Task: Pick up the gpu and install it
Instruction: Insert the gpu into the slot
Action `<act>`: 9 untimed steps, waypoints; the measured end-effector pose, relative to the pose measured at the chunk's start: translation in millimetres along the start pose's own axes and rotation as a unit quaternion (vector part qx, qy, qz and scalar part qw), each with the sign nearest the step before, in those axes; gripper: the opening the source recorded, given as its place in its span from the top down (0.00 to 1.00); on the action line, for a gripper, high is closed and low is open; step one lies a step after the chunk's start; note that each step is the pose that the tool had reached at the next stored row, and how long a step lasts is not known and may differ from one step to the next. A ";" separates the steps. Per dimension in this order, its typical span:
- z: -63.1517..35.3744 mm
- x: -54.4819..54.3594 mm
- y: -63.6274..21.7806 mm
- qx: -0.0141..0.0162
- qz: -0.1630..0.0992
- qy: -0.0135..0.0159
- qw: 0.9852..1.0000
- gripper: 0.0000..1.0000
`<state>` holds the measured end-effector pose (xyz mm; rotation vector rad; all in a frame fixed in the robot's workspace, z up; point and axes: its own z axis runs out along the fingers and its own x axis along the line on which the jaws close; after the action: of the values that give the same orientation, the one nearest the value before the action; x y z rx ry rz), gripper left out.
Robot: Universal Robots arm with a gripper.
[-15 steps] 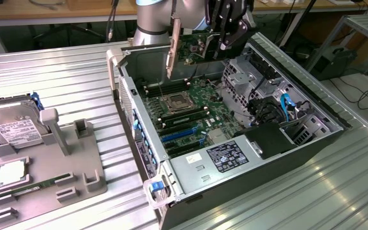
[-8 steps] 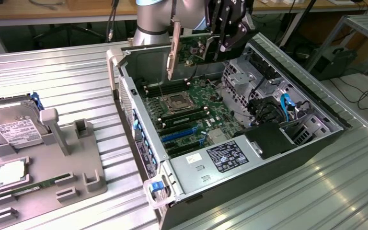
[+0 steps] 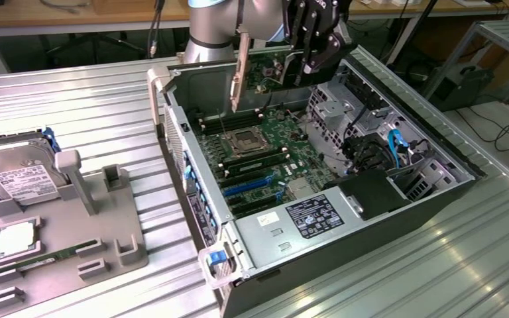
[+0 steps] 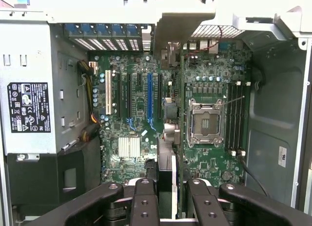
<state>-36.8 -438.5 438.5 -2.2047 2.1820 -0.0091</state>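
My gripper (image 3: 312, 61) is shut on the gpu (image 3: 269, 74) and holds it above the far end of the open computer case (image 3: 431, 199). The card stands on edge, with its silver end bracket (image 3: 238, 73) pointing down towards the case's rear wall. In the wrist view the gpu (image 4: 170, 131) appears edge-on between my two black fingers (image 4: 145, 201), hanging over the motherboard (image 4: 131, 148). It lies between the blue expansion slot (image 4: 150, 97) and the CPU socket (image 4: 205, 121). The card is clear of the board.
The case lies on its side on a ribbed metal table, with the power supply (image 3: 301, 222) at its near end and blue slots (image 3: 250, 189) mid-board. At the exterior view's left, a grey fixture (image 3: 104, 225) carries a hard drive (image 3: 20, 175) and a memory stick (image 3: 51, 258).
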 end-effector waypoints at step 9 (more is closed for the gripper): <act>3.1 0.1 0.1 0.000 0.000 0.000 1.000 0.72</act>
<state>-36.8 -438.5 435.4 -2.2046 2.1820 -0.0091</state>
